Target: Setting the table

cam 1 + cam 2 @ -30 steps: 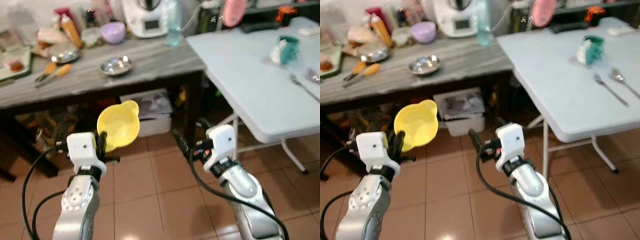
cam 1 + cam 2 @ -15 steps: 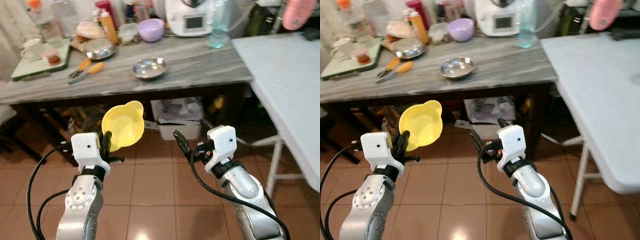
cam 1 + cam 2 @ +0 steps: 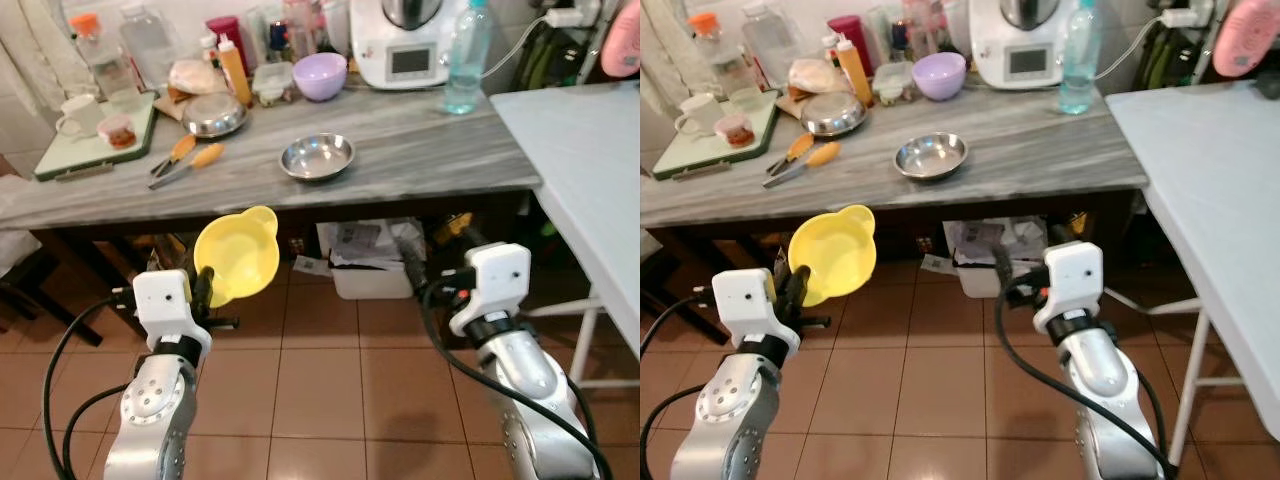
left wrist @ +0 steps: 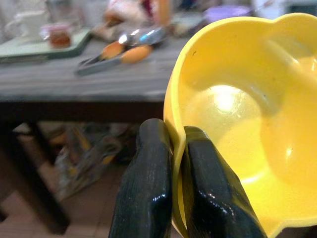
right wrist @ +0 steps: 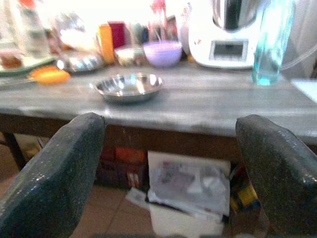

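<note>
The left tool is clenched on the rim of a glossy yellow plastic bowl, holding it up over the tiled floor, near the grey marble-topped table. The right tool hangs released, fingers wide apart, facing a small round steel bowl on that table. A white folding table stands at the right.

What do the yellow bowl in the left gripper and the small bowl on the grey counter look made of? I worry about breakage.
The yellow bowl, pinched at its rim by the left gripper, looks like glossy plastic: even colour, soft highlights and a thin moulded rim. The small bowl on the grey counter looks like polished metal, probably steel: silvery, with mirror-like reflections. Neither looks fragile.
</note>
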Robot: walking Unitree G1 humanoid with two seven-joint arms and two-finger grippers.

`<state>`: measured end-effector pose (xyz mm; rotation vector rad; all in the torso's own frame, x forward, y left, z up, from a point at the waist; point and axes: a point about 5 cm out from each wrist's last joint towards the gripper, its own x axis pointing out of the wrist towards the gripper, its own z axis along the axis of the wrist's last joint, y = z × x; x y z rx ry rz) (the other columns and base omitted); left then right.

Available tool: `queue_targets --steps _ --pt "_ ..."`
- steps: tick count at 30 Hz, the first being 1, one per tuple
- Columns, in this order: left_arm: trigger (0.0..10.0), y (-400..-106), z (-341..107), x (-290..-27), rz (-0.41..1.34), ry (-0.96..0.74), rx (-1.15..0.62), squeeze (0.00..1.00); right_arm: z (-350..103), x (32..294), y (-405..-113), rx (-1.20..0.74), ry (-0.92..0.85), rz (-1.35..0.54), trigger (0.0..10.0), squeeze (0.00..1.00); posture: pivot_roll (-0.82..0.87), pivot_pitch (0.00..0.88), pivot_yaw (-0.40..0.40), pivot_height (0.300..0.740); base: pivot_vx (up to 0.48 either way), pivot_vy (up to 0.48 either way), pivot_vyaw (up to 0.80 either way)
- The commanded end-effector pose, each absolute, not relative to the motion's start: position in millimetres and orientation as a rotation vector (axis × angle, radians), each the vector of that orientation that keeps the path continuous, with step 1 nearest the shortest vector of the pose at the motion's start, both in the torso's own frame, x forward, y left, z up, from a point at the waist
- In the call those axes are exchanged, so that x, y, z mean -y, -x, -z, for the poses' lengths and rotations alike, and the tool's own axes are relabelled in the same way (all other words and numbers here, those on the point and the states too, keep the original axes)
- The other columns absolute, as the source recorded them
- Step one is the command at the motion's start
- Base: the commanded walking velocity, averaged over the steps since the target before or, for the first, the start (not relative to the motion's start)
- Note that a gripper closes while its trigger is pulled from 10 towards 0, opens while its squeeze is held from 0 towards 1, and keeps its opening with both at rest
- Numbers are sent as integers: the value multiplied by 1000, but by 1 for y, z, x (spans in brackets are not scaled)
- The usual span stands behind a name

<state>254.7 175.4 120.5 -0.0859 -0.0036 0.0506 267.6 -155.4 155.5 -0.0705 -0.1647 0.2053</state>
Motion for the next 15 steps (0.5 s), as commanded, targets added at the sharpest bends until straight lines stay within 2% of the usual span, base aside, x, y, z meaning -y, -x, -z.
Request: queue_targets --steps 1,13,15 --pt "10000 -253 -121 -182 -73 71 9 0 -158 160 -265 168 74 -181 10000 0 -216 109 150 740 240 0 0" --pt "10000 -254 -122 -178 -33 68 26 0 -162 159 -266 178 84 -168 10000 0 -225 111 156 740 20 0 0" --pt "10000 -254 -123 -177 -26 73 30 0 -162 157 -267 179 81 -177 10000 0 -229 110 149 740 247 0 0"
